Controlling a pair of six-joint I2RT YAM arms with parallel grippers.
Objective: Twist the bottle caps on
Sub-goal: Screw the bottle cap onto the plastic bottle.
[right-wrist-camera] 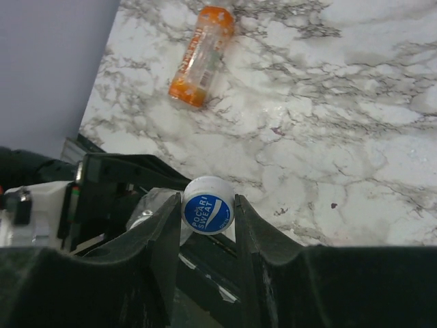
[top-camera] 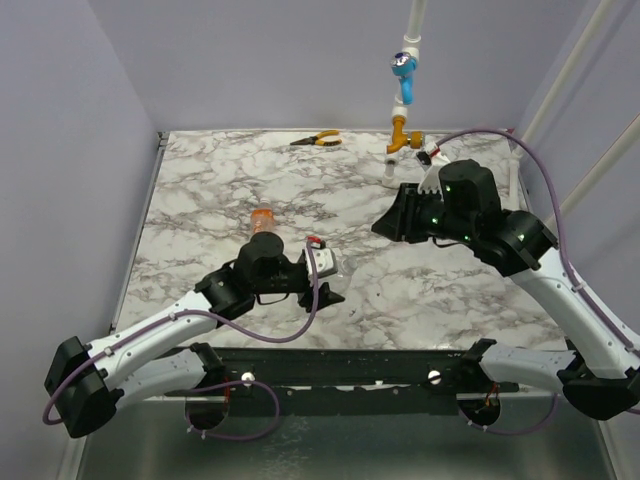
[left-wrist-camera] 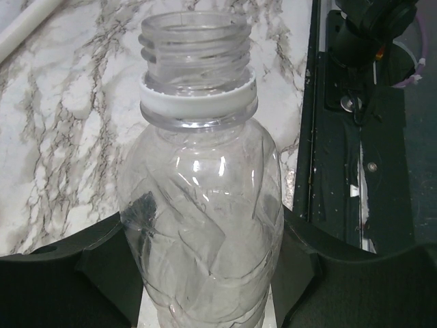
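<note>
Cap (right-wrist-camera: 208, 205), white w/ blue printed top, sits pinched btwn the right jaws, which are set narrow on it. It hangs above the surface (top-camera: 250, 170) right of centre, not yet on any neck. Clear bottle (left-wrist-camera: 201, 205) is clamped round its body by the left jaws, near-centre, mouth open & threads bare. To do this well: bring cap square over the mouth, axes lined up, and seat it lightly b4 turning so threads don't cross. Left grip shouldn't crush the thin wall or let it spin. Orange bottle (top-camera: 263, 218) lies on the surface just beyond the left jaws.
</note>
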